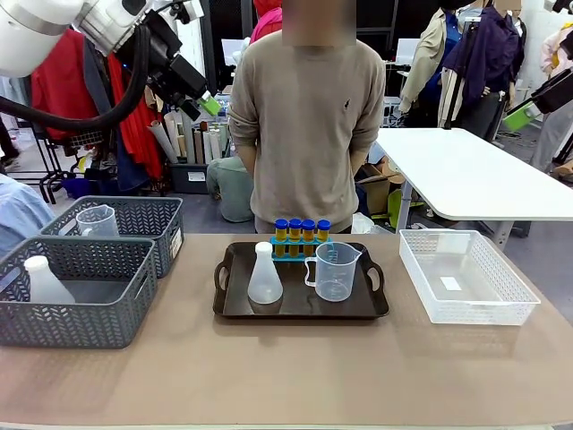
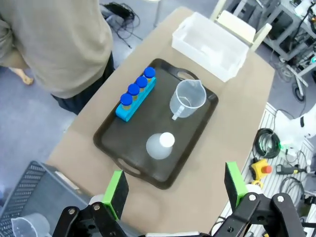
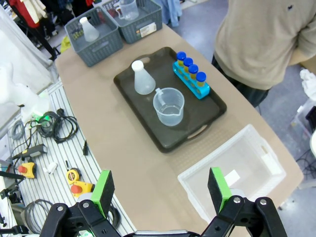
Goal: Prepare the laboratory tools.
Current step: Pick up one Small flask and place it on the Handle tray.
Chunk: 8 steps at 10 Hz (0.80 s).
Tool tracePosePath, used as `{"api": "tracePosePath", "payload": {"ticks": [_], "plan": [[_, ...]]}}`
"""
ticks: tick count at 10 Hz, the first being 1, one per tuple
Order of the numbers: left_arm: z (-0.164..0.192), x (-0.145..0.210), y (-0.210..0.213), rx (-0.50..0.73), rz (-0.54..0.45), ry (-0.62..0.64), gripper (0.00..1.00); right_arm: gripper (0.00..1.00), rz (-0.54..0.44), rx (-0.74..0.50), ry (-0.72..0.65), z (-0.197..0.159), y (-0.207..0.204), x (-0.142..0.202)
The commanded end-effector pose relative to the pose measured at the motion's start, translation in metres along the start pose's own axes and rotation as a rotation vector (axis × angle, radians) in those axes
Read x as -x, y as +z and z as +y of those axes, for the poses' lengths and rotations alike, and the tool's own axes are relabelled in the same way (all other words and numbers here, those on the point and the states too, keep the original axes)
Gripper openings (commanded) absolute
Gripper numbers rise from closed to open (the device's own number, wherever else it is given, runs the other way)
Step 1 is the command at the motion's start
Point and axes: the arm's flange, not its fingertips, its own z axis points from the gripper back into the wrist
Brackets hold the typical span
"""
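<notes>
On a dark tray at mid-table stand a translucent white conical flask, a clear handled beaker and, behind them, a blue rack holding several blue-capped yellow tubes. My left gripper hangs high at the upper left, far above the table. In its wrist view it is open and empty, looking down on the flask, beaker and rack. My right gripper is high at the upper right, also open and empty.
Two grey woven-pattern baskets sit at the left: the nearer one holds a second flask, the farther one a second beaker. A white mesh basket stands at the right. A person stands behind the tray.
</notes>
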Motion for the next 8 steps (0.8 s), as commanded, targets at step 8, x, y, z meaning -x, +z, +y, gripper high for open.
{"api": "tracePosePath", "payload": {"ticks": [8], "plan": [[-0.020, -0.005, 0.002, 0.022, 0.000, -0.312, 1.00, 1.00, -0.018, -0.010, 0.011, 0.001, 0.000, -0.001]]}}
